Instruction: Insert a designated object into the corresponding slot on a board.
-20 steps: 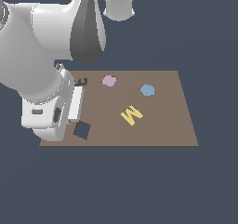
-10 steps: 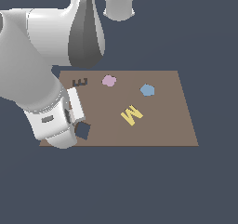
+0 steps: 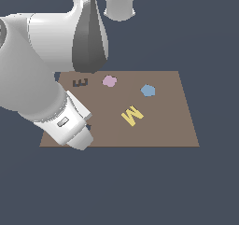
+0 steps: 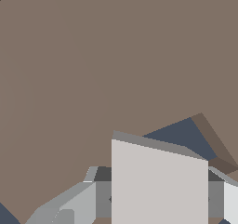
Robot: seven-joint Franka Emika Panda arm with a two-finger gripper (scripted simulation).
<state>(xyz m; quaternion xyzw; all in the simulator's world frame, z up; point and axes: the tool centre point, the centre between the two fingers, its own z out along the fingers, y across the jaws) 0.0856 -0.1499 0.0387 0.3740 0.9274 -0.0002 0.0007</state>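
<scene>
In the wrist view my gripper is shut on the pale grey-beige square tile, with a grey finger showing at its side. The tile hangs close over the brown board. Part of the dark navy slot shows just beyond the tile's edge. In the exterior view my arm's wrist covers the board's near corner at the exterior view's left. There it hides the gripper and the tile; only a dark sliver of the slot peeks out.
On the board lie a yellow M, a blue hexagon and a pink blob. A dark E-shaped cut-out lies at the far side on the exterior view's left. My bulky arm looms over that side.
My wrist has moved to the right in the exterior view. It now covers the navy slot that showed one second ago.
</scene>
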